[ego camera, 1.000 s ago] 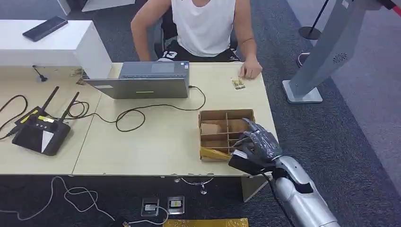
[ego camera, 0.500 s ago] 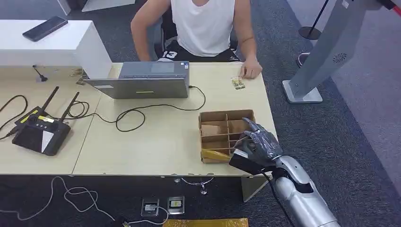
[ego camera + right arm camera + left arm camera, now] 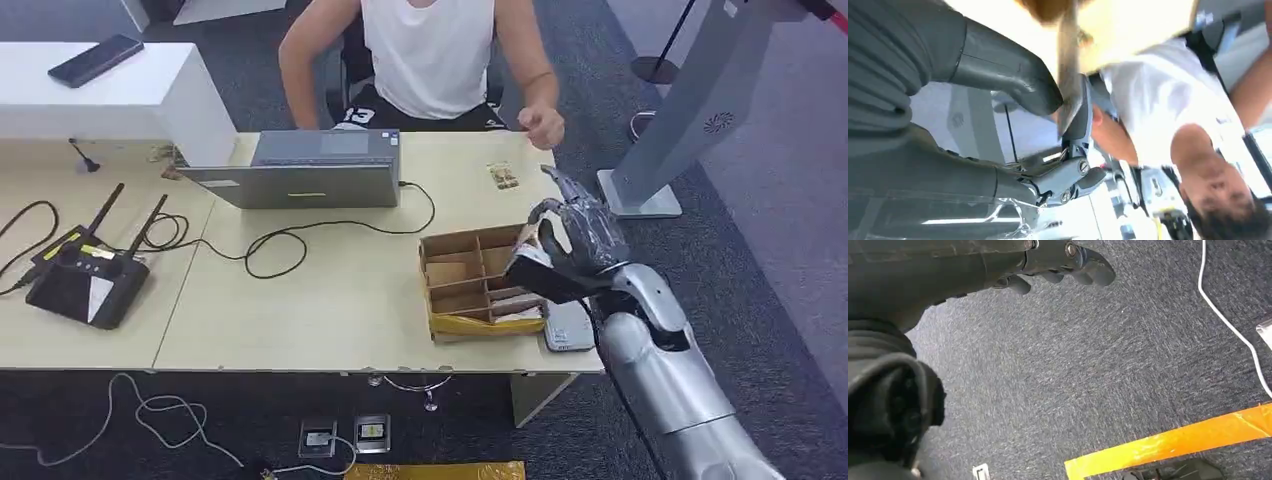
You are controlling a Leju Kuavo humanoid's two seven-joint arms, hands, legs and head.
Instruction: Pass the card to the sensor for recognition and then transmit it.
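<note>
With my right hand (image 3: 572, 238) pinching the thin pale card (image 3: 1068, 95) above the brown divided cardboard box (image 3: 470, 275), sensor presentation and handover remain.

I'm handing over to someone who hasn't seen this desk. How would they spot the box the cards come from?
On the light wooden desk, look toward the front right corner, right of the grey laptop. The cardboard box sits there, just left of the right hand. It is the open brown tray split by dividers into small compartments.
</note>
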